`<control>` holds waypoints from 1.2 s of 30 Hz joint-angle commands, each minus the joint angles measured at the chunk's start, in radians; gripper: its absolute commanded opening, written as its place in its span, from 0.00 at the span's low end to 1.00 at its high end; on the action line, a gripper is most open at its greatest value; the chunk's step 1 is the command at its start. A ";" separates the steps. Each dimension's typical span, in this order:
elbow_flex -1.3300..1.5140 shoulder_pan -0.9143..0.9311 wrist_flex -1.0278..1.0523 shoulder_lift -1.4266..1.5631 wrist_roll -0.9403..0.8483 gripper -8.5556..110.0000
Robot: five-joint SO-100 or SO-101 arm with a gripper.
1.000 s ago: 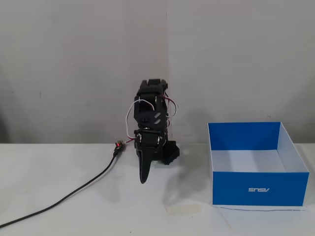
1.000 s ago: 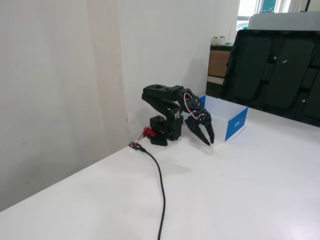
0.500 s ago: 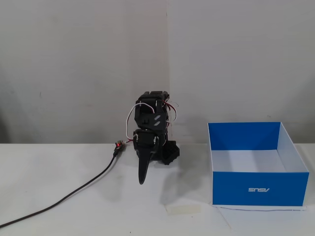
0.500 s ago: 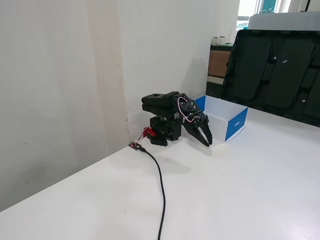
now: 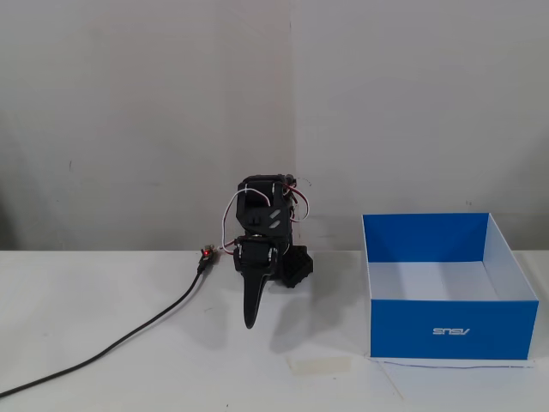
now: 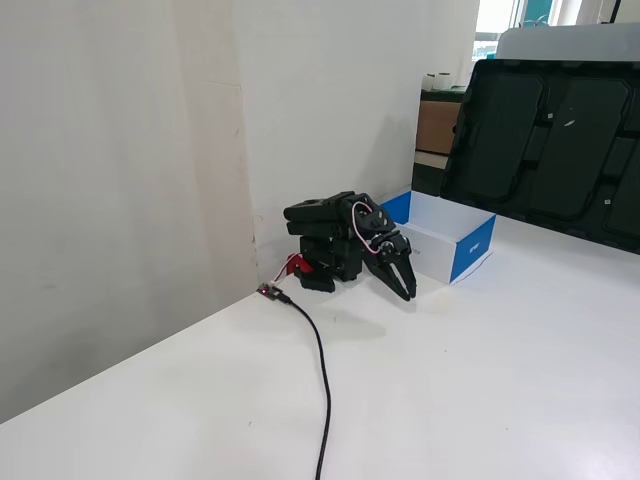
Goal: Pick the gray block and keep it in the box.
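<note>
The black arm is folded low against the wall. Its gripper [image 5: 251,323] points down toward the white table with the jaws together and nothing between them; it also shows in the other fixed view [image 6: 408,294]. The blue box [image 5: 455,327] with a white logo on its front stands open to the right of the arm, and its white floor is bare. In the other fixed view the box [image 6: 471,250] sits just behind the gripper. The gray block shows in neither view.
A black cable [image 5: 129,340] runs from the arm's base across the table toward the front left and also shows in the other fixed view [image 6: 323,370]. A strip of tape [image 5: 319,365] lies in front of the arm. A large black panel [image 6: 545,140] leans at the back right.
</note>
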 commanded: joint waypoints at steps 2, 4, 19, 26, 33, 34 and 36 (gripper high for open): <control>0.032 0.009 0.000 0.117 0.018 0.07; 0.032 0.012 0.000 0.117 0.020 0.07; 0.032 0.003 0.003 0.118 0.020 0.07; 0.032 0.000 0.003 0.118 0.020 0.07; 0.032 0.000 0.003 0.118 0.020 0.07; 0.032 0.000 0.003 0.118 0.020 0.07; 0.032 0.000 0.003 0.118 0.020 0.07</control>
